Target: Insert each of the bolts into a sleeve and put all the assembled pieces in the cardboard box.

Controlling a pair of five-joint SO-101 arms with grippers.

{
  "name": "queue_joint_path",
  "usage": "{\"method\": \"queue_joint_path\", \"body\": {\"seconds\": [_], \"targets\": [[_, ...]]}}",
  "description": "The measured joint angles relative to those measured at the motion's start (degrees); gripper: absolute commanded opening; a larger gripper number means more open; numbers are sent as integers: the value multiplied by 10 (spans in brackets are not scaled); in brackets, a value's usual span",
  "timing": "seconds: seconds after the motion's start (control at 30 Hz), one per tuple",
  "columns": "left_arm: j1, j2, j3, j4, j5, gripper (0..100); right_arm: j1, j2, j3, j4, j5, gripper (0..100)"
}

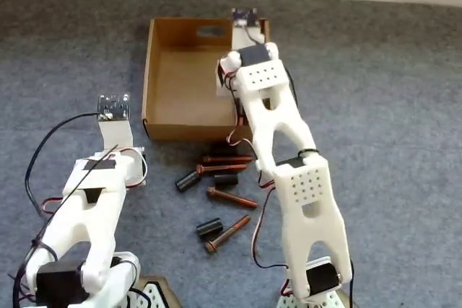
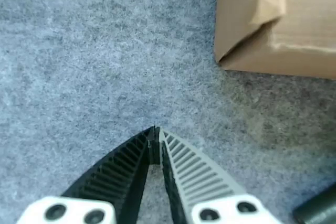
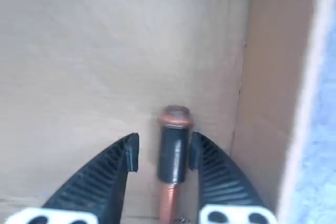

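Hanging inside the box (image 1: 180,95), top centre, the right gripper (image 3: 163,145) is holding its fingers spread either side of a sleeved bolt (image 3: 174,153) lying on the box floor. The left gripper (image 2: 156,136), fingers pressed together, is hovering over the carpet at left.

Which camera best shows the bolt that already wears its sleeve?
The right wrist view: the sleeved bolt sits plainly between the right tool's open fingers, inside the cardboard box. In the high view the arm covers it; the left wrist view faces carpet.
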Motion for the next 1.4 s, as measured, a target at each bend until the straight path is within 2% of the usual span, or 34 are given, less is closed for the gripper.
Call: {"method": "queue_joint_path", "body": {"seconds": [0.03,0.1,0.4,0.57,0.9,1.17,1.4], "targets": [[0,0,0,0,0,10,0,-11,0,3,0,0],[0,0,0,0,0,10,0,-20,0,6,0,24],[0,0,0,0,0,10,-9,-9,1,39,0,7],[0,0,0,0,0,10,-10,-10,0,49,34,7],[0,0,0,0,0,10,-9,67,0,51,40,7],[0,3,0,-2,0,10,-3,74,0,51,40,7],[0,4,0,-3,0,10,18,62,-132,118,40,9]]}}
